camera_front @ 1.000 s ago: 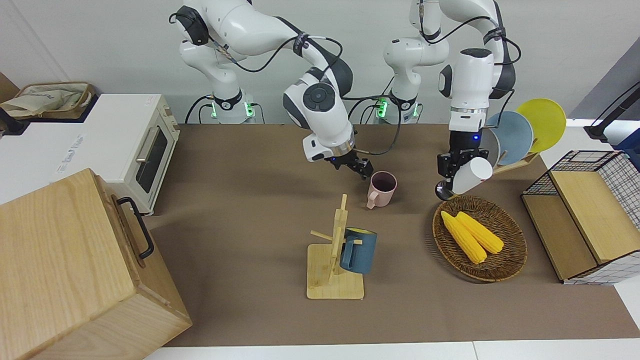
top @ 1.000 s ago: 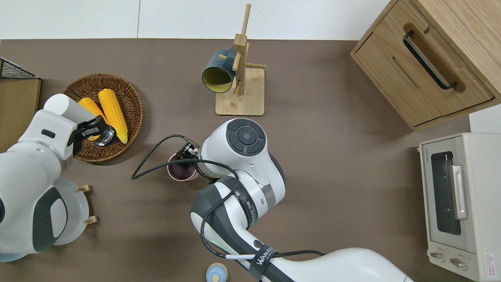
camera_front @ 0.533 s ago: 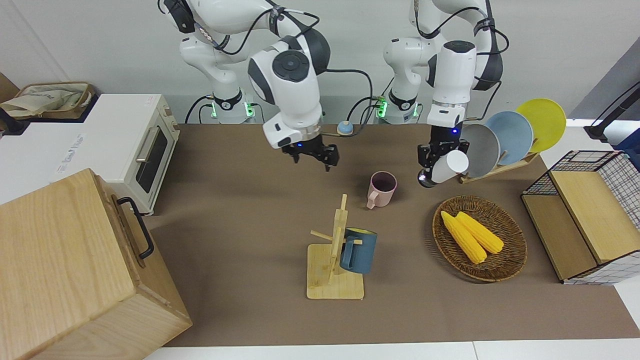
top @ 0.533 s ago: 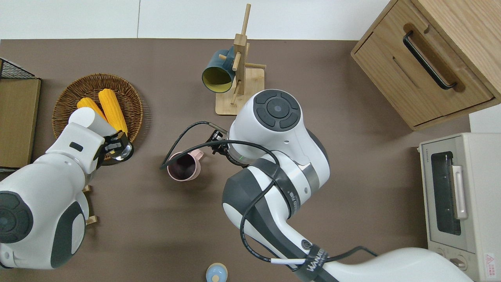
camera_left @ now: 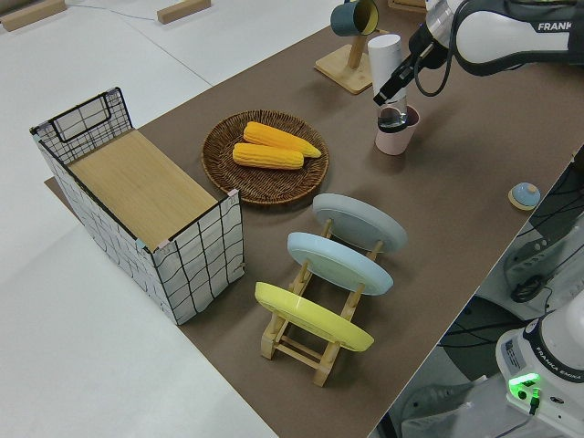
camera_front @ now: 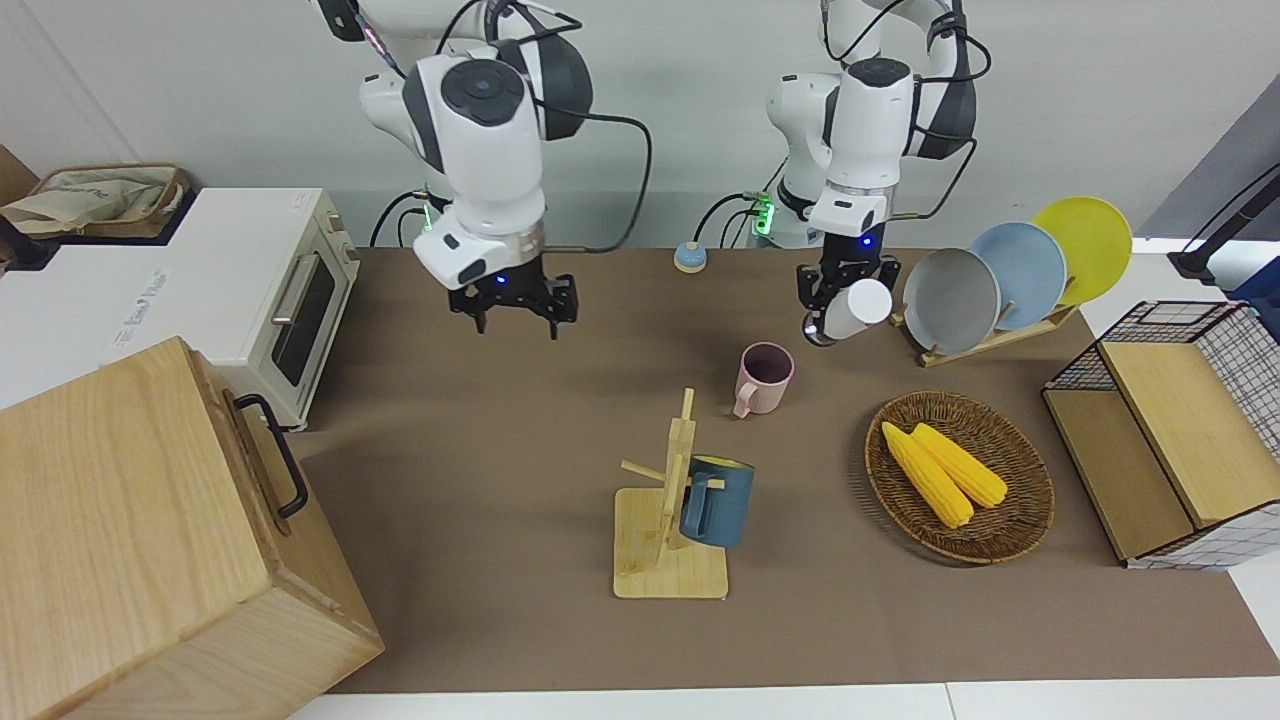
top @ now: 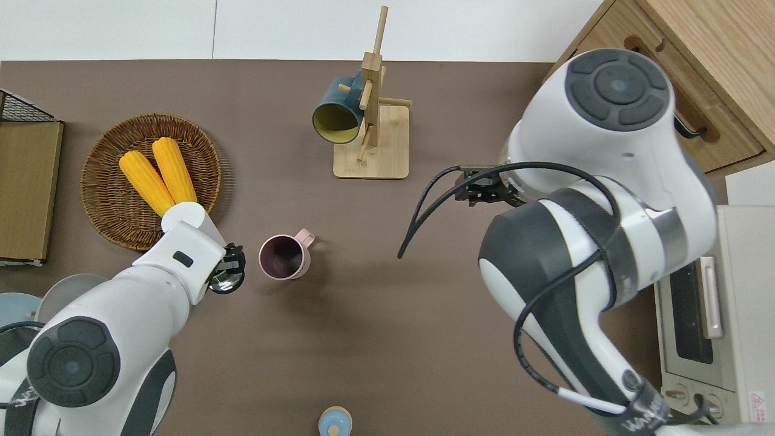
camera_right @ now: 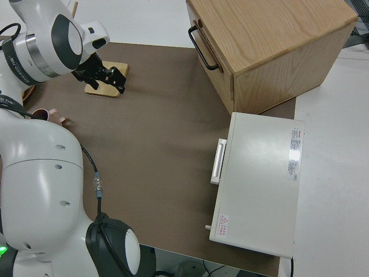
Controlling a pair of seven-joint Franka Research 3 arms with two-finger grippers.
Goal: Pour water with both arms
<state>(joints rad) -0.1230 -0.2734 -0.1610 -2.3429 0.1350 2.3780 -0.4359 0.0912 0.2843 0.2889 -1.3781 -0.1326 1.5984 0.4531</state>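
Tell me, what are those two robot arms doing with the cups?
The left gripper holds a white bottle, tilted, up in the air beside the pink mug. It isn't over the mug, and no water shows pouring. The mug stands on the brown table, with nothing touching it. The right gripper holds nothing, its jaws open, up over bare table toward the toaster oven.

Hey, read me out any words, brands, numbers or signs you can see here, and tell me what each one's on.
"FRANKA": on the left arm, side view.
"FRANKA EMIKA": on the arm base, side view.
"WANA...": partly legible, on the cable strap of the right arm.
Toaster oven stickers, including a warning triangle: too small to read.
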